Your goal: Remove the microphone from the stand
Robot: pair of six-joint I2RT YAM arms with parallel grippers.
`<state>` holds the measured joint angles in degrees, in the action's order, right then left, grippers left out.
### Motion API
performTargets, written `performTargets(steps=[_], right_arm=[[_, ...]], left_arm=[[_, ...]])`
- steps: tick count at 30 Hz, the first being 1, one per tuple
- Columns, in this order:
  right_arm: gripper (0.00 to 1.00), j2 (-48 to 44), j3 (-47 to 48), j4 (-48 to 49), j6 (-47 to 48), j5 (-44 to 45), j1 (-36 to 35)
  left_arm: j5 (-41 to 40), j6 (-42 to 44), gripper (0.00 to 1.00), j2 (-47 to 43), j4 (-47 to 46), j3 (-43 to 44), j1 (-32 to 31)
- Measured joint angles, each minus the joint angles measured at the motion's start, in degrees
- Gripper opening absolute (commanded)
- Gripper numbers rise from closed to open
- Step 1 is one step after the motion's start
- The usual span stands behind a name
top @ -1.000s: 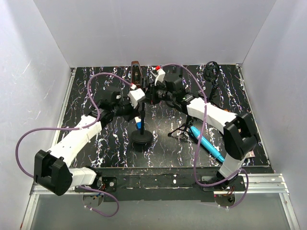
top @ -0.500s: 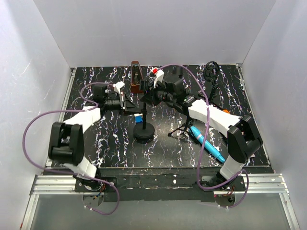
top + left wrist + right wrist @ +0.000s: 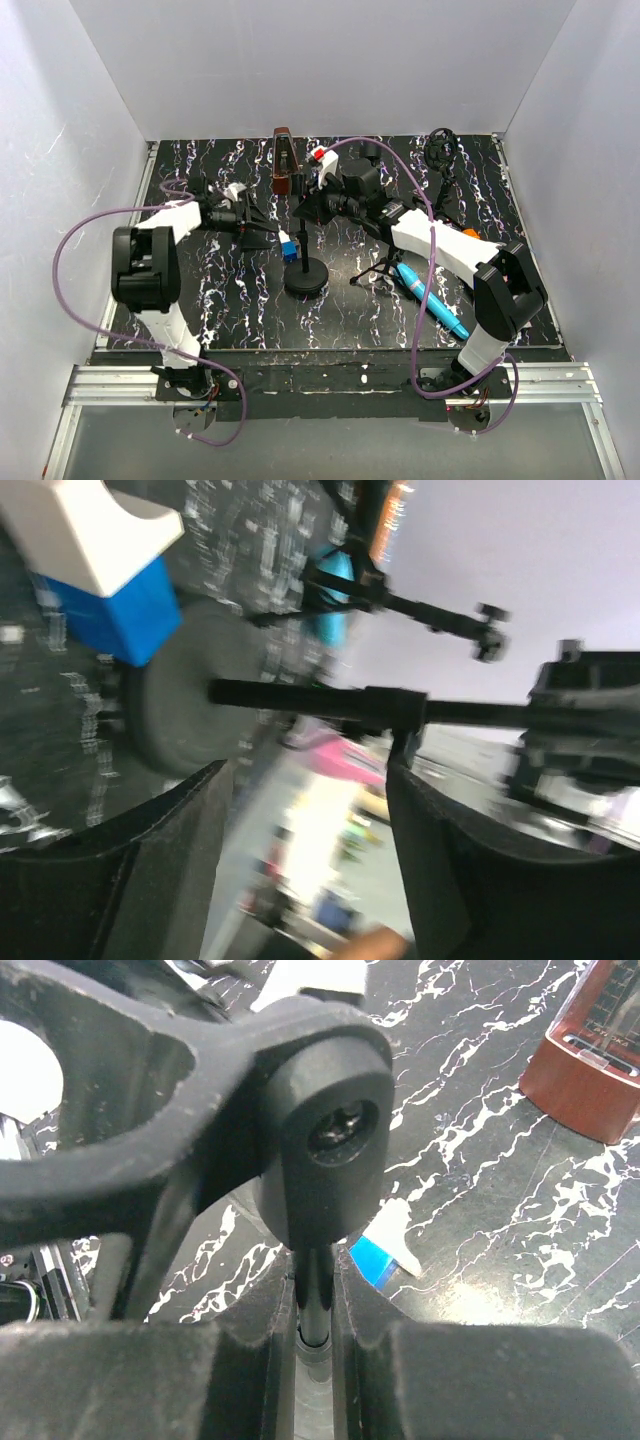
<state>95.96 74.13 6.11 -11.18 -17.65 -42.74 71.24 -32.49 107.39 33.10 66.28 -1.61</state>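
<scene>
The stand has a round black base [image 3: 305,277] and a thin upright pole. My right gripper [image 3: 306,206] is shut on the pole [image 3: 316,1305] just under the black clip head [image 3: 320,1130]. I cannot tell whether the clip holds anything. A teal tapered stick with a pink end [image 3: 430,300] lies flat on the table right of the stand. My left gripper [image 3: 266,234] is open and empty, low and left of the stand. In its wrist view the left gripper [image 3: 305,780] faces the base [image 3: 170,710] and pole [image 3: 300,695] from the side.
A blue and white block [image 3: 289,248] lies beside the base, between it and the left gripper. A brown metronome [image 3: 284,160] stands at the back. A small black tripod [image 3: 378,268] stands over the teal stick. A black cabled object [image 3: 440,150] sits at the back right.
My left arm has swung away from the top of the stand to the left and lower, and its gripper has opened. The right gripper has kept its hold; the base has shifted slightly right.
</scene>
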Motion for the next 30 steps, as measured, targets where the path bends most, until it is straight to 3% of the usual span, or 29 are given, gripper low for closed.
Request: performTargets(steps=[4,8,11,14,22,30], right_arm=[[0.01,0.0,0.0,0.0,-0.3,0.0,0.2],[0.01,0.0,0.0,0.0,-0.7,0.0,0.3],[0.01,0.0,0.0,0.0,-0.7,0.0,0.3],[0.01,0.0,0.0,0.0,-0.7,0.0,0.3],[0.01,0.0,0.0,0.0,-0.7,0.0,0.3],[0.01,0.0,0.0,-0.1,-0.8,0.0,0.3]], left_arm=[[-15.2,19.5,0.67,-14.6,-1.0,-3.5,0.7],[-26.6,41.7,0.64,-33.5,-9.6,-9.4,-6.9],[-30.5,55.2,0.59,-39.8,-15.8,-13.3,-13.6],[-33.5,65.7,0.54,-39.2,-19.4,-15.4,-16.1],[-36.5,81.2,0.5,-34.6,-21.1,-18.4,-19.2],[-38.6,83.5,0.37,-35.1,-23.8,-19.9,-23.4]])
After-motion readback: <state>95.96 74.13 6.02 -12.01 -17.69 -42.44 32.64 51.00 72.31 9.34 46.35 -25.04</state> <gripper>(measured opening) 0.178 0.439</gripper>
